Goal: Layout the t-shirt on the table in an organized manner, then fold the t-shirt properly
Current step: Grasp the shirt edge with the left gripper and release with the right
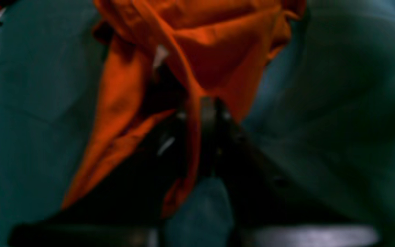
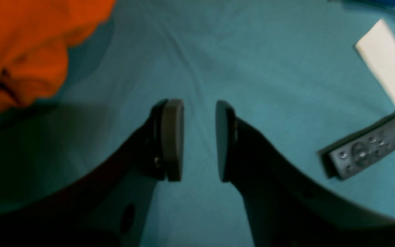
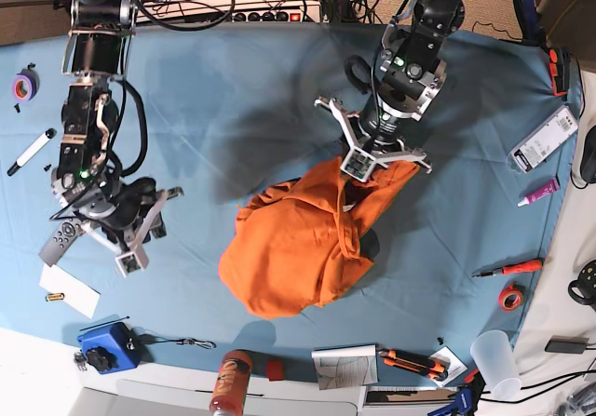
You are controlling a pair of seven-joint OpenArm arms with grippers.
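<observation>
The orange t-shirt (image 3: 298, 244) lies bunched in a heap near the middle of the teal table (image 3: 233, 90). My left gripper (image 3: 359, 167) stands at the heap's upper right edge, pointing down. In the left wrist view its jaws are pressed together on a fold of the t-shirt (image 1: 218, 44), and a small white label (image 1: 159, 56) shows just beyond. My right gripper (image 2: 200, 140) hovers open over the bare table (image 2: 252, 51), with nothing between its fingers. From there the t-shirt (image 2: 19, 44) is off to the upper left, apart from it. In the base view the right gripper (image 3: 130, 248) is at the far left.
A grey remote (image 2: 365, 151) and a white paper (image 2: 386, 61) lie close beside my right gripper. A marker (image 3: 31, 151) and purple tape (image 3: 25, 86) sit at the left edge. A blue box (image 3: 107, 344), an orange bottle (image 3: 228, 383), a screwdriver (image 3: 507, 269) and a cup (image 3: 494, 360) line the front and right.
</observation>
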